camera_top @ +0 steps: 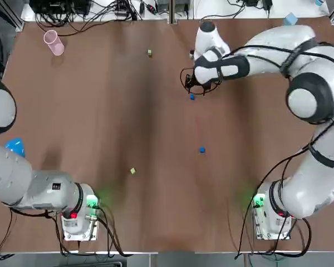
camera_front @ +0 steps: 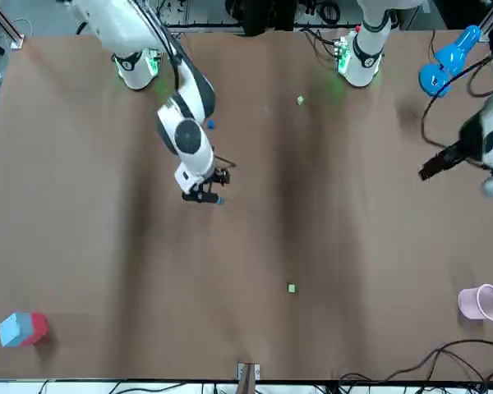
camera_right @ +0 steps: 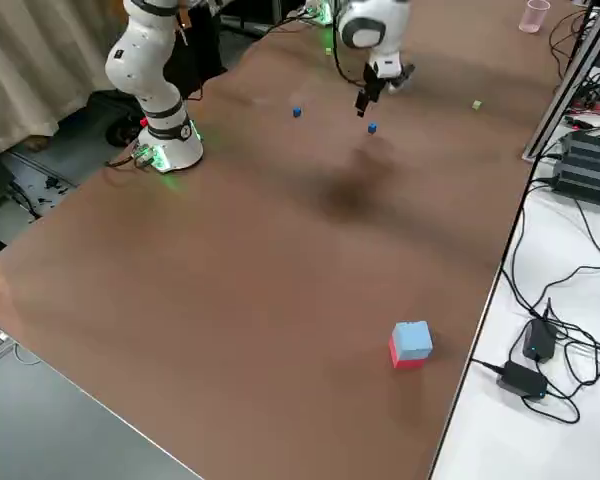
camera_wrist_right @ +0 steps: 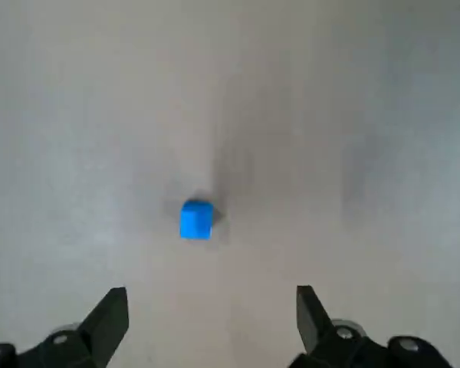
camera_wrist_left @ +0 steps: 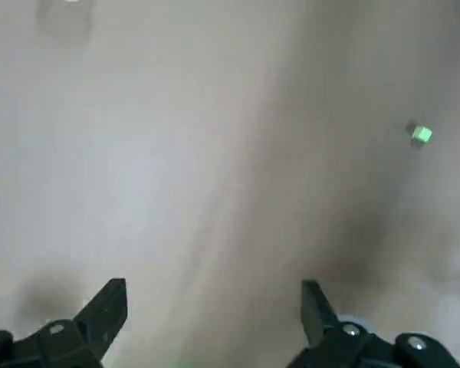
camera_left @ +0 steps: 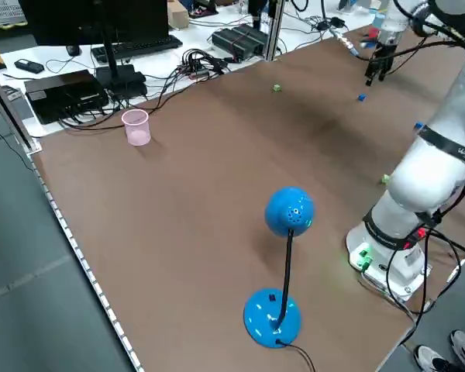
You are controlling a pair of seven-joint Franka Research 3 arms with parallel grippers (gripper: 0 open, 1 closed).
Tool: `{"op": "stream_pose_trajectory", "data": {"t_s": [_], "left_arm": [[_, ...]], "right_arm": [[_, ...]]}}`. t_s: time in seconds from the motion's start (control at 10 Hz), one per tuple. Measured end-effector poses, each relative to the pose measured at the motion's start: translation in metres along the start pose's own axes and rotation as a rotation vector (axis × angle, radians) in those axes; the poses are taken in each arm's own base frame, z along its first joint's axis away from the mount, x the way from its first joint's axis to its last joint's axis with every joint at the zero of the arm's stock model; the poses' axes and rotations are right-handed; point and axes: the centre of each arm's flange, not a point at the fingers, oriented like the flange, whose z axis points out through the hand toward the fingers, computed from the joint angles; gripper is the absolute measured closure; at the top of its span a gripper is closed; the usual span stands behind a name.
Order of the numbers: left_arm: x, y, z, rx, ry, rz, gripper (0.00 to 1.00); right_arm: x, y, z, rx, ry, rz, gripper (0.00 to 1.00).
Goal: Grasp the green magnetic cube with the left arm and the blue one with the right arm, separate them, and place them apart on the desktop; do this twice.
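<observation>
Right claw (camera_wrist_right: pixel 211 305) spread above blue cube (camera_wrist_right: pixel 196 218) on table (camera_top: pixel 89 122), left claw (camera_wrist_left: pixel 213 300) spread, by table's left edge

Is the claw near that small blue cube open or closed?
Open: the right gripper shows fingers wide apart, empty, near the small blue cube.

The brown desk (camera_top: pixel 100 111) carries four tiny cubes. In the top view, the upper green cube (camera_top: pixel 150 53) sits top centre, the lower green cube (camera_top: pixel 133 171) below centre, and the upper blue cube (camera_top: pixel 192 97) and lower blue cube (camera_top: pixel 202 149) right of centre. A pink plastic cup (camera_top: pixel 54 42) stands upper left, with a blue desk lamp (camera_top: pixel 15 147) at the left edge.
</observation>
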Motion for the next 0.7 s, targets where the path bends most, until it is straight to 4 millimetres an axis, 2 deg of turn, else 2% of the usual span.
{"op": "stream_pose_trajectory", "data": {"t_s": [0.1,0.3,0.5,0.6,0.7], "left_arm": [[-0.002,0.003,0.0,-0.001,-0.001,0.033,0.0],[-0.01,0.028,0.003,0.011,-0.002,0.084,0.0],[-0.017,0.052,0.009,0.072,0.007,0.146,0.0],[-0.021,0.064,0.011,0.082,0.01,0.172,0.0],[-0.023,0.068,0.008,0.081,0.017,0.18,0.0]], "right_arm": [[0.005,0.0,0.011,0.012,0.013,0.005,0.07],[0.014,0.0,0.02,0.035,0.05,0.013,0.1],[0.013,-0.001,0.027,0.028,0.055,0.009,0.13],[0.01,-0.003,0.03,0.022,0.053,0.003,0.22],[0.008,-0.005,0.035,0.019,0.052,-0.003,0.26]]}}
